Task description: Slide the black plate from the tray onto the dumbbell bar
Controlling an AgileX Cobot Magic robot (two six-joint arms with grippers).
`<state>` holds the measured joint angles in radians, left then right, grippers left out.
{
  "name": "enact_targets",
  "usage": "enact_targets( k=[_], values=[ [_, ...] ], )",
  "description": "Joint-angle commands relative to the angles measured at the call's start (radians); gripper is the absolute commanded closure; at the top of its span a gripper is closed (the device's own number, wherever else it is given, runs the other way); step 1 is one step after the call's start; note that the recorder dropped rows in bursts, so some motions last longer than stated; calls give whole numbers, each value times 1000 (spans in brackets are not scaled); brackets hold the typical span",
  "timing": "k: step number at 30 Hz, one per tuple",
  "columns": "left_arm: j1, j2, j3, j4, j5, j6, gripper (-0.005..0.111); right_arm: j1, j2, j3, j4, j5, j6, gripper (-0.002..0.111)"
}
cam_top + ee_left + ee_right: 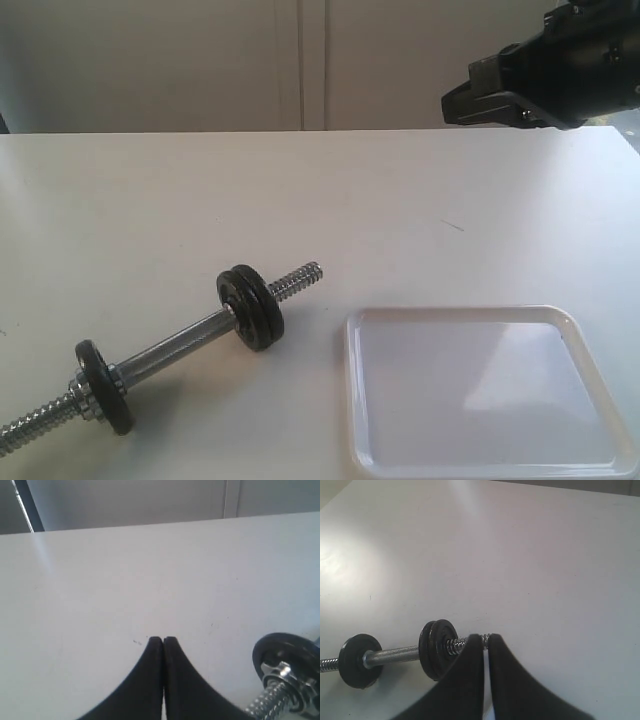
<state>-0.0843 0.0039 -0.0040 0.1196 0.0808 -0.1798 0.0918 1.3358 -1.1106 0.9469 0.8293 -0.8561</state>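
The dumbbell bar [185, 343] lies slanted on the white table, left of the tray [490, 460], which holds nothing. Two black discs sit pressed together on the bar. The black plate [266, 312] is the outer one, nearest the bare threaded end [300, 280]. A third disc [103, 385] with a chrome collar nut [280, 672] sits near the bar's other end. My right gripper [468, 100] hangs high at the back right, shut and holding nothing; its wrist view shows the paired discs [437, 647] beyond the fingertips [475, 642]. My left gripper [163, 640] is shut over bare table, beside the single disc [280, 652].
The table [300, 190] is plain white with a pale wall behind it. The tray reaches the lower right corner of the exterior view. The bar's near threaded end [30, 425] runs off the lower left edge.
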Motion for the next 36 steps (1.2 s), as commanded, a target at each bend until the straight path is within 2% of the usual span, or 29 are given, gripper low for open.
enact_targets(
  k=[1,6,10,14,20,36],
  values=[
    [1,-4,4,-10,149,1,107,-3,-7,6,0,-5,-2,104],
    [-9,-4,4,-12,146,1,107,-3,-7,6,0,-5,-2,104],
    [-9,-4,4,-113,146,1,107,-3,-7,6,0,-5,-2,104],
    [-9,-4,4,-120,146,9,107,-3,-7,6,0,-5,-2,104],
    [-9,-4,4,-145,146,135,107,-3,-7,6,0,-5,-2,104],
    [-9,-4,4,-168,126,135,107,-3,-7,6,0,-5,-2,104]
  ],
)
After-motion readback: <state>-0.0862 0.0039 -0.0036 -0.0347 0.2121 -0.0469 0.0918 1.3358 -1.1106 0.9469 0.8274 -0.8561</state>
